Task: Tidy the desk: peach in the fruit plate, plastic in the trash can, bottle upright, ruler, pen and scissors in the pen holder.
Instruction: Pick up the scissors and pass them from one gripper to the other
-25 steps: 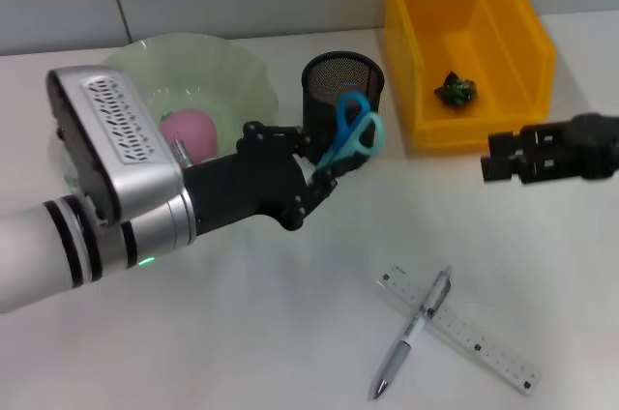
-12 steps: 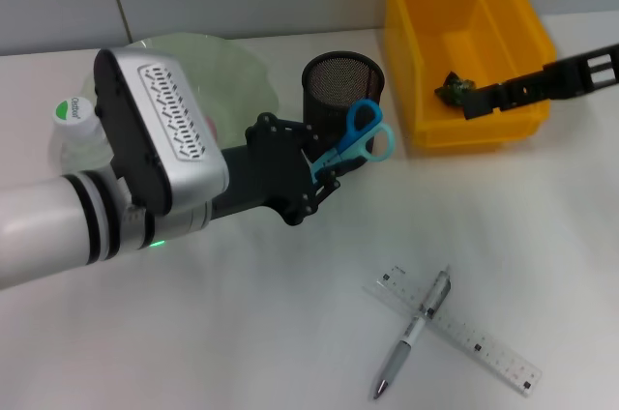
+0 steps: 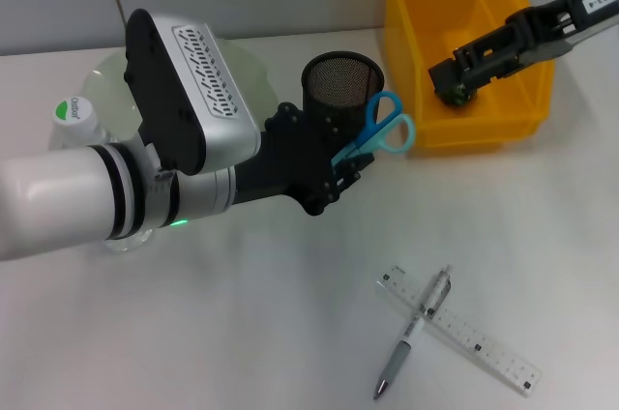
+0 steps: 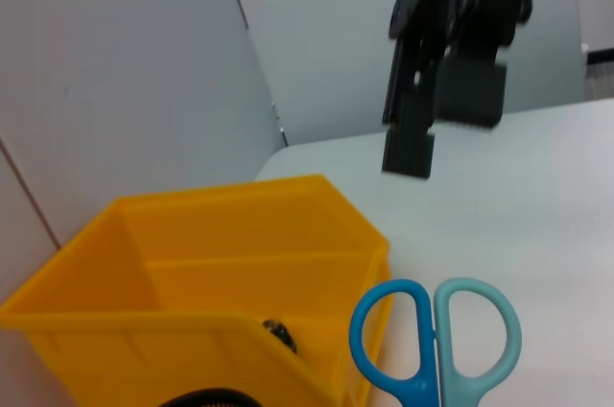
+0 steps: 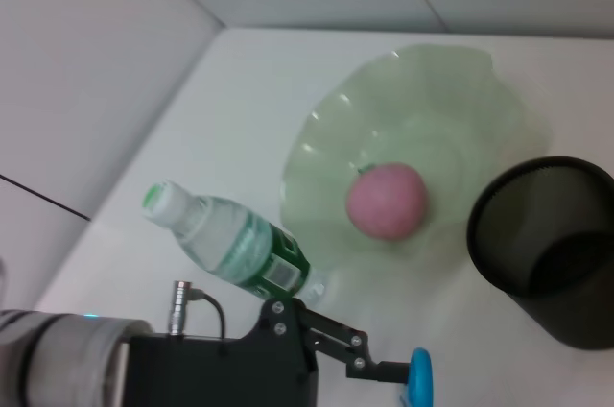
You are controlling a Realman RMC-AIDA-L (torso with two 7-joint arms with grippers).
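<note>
Head view is showing my left gripper (image 3: 334, 170) clamping the scissors (image 3: 375, 134) by the blades, so the blue handles are pointing up and away beside the rim of the black mesh pen holder (image 3: 341, 89); I am holding them that way, I judge, so the blades can go in first. The holder is standing toward the back edge of the desk (image 3: 290, 333), between the green fruit plate (image 3: 242, 67) and the yellow trash can (image 3: 464, 43); the scissors are not yet over its mouth. My right gripper (image 3: 455, 72) is hanging over the trash can, above the dark crumpled plastic (image 3: 456, 93) lying inside; its fingers are standing open. In the right wrist view the peach (image 5: 386, 200) is sitting in the plate and the bottle (image 5: 230, 246) is standing just beside it, so those parts are looking done. The pen (image 3: 411, 335) is lying across the ruler (image 3: 459, 328) near the front edge, both waiting.
</note>
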